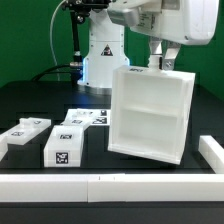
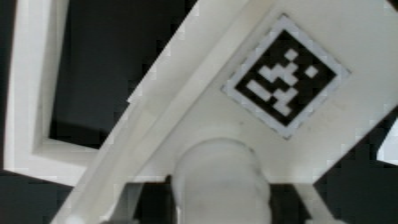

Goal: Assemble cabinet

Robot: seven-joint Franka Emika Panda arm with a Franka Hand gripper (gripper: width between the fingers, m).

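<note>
Cabinet: tilted, open face forward, toward the bench's right edge in the exterior view.
Gripper: pinching the cabinet's top knob.
Nearby: flat panels and small block, leftward.
Front edge: rail.

White glossy arm — rounded casings, black cable trailing beside its base.

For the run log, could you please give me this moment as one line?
gripper: shut on cabinet box top knob | cabinet box: tilted | panel: flat on table
</note>
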